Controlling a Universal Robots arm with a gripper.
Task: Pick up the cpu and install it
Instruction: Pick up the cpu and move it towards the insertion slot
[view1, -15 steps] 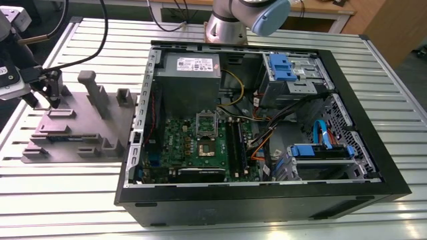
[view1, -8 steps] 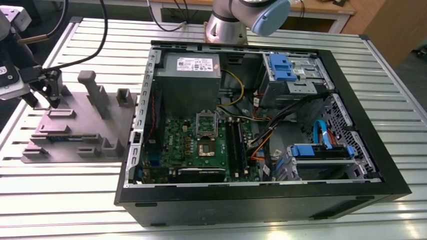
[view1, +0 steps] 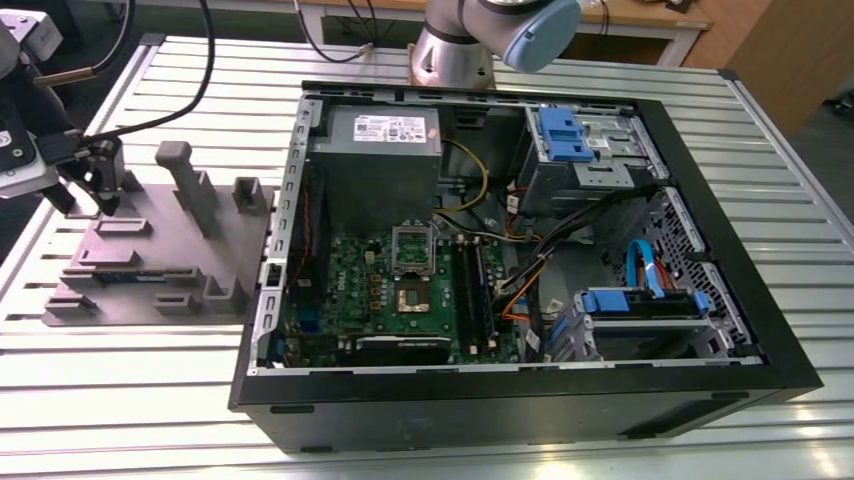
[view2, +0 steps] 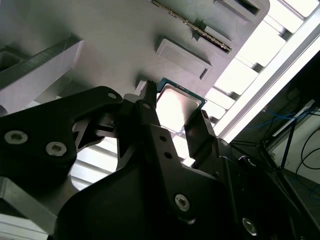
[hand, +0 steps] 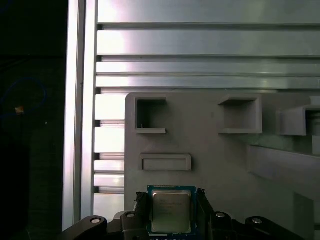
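One step done, by the look of it: the grasp. Leave the open computer case (view1: 534, 400) and its green motherboard (view1: 350, 268), both well away from the fingers (view2: 152, 125), out of mind, and watch the grey fixture tray (view1: 174, 255) lying directly beneath them. Hold the gripper (view1: 91, 200) square over the cpu (hand: 171, 212), clear of that tray between fingers closed on two opposite edges, then carry it evenly, without tipping or skidding it.
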